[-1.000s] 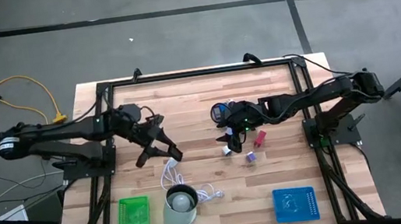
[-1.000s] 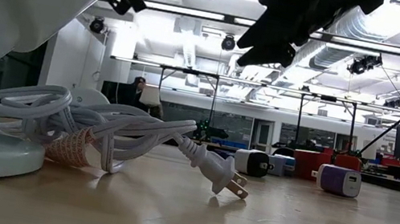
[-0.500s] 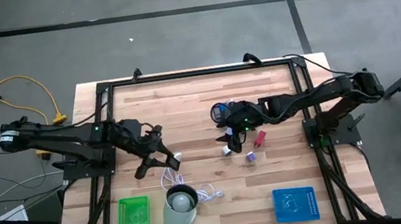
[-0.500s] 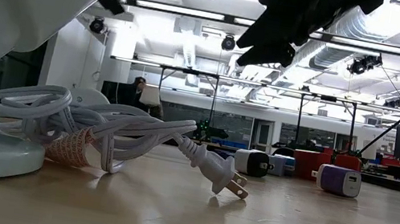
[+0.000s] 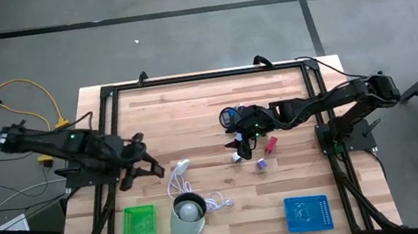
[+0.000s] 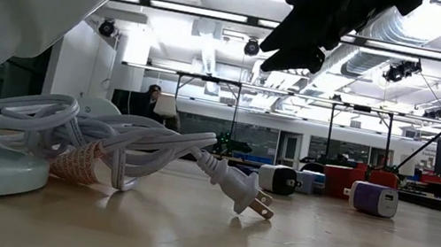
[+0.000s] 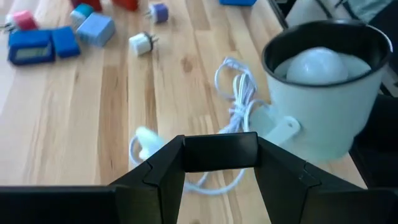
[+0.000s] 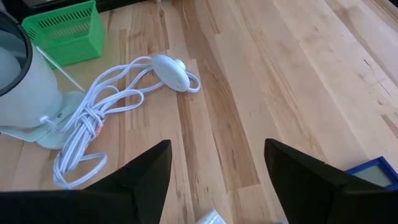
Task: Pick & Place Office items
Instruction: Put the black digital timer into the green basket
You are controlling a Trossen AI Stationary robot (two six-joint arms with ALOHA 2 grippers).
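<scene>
Hovering over the middle of the table [image 5: 207,101], the right hand [image 5: 235,143] hangs above the cluster of office items [image 5: 253,148], fingers spread wide, nothing between them. Right wrist view: both dark fingers [image 8: 142,174] stand well apart, bare wood between.

Office items lie centre-right on the table, right of the cable. High view picks out a white piece [image 5: 236,157], a purple piece [image 5: 261,163], a pink-red piece [image 5: 271,143] and a blue piece [image 5: 228,116] at the far side of the group, partly under the right arm. Left wrist view shows the same cluster farther off: blue flat pieces [image 7: 38,45], a pale blue block [image 7: 96,28], a white plug-shaped piece [image 7: 141,43], a purple one [image 7: 158,11]. Low view: a white-and-black block [image 6: 278,179], a red block [image 6: 346,180], a purple-and-white block [image 6: 377,199], all resting on the table.

Left hand [image 5: 144,167] sits over the left part of the table, just left of the white coiled cable [image 5: 178,179]. Its fingers look spread in the high view; it holds a small black block.

Pale grey-green cup [image 5: 186,217] stands near the front edge, cable trailing from it. Green tray [image 5: 139,228] left of the cup, blue tray [image 5: 308,212] well off to the right, both near the front edge.
</scene>
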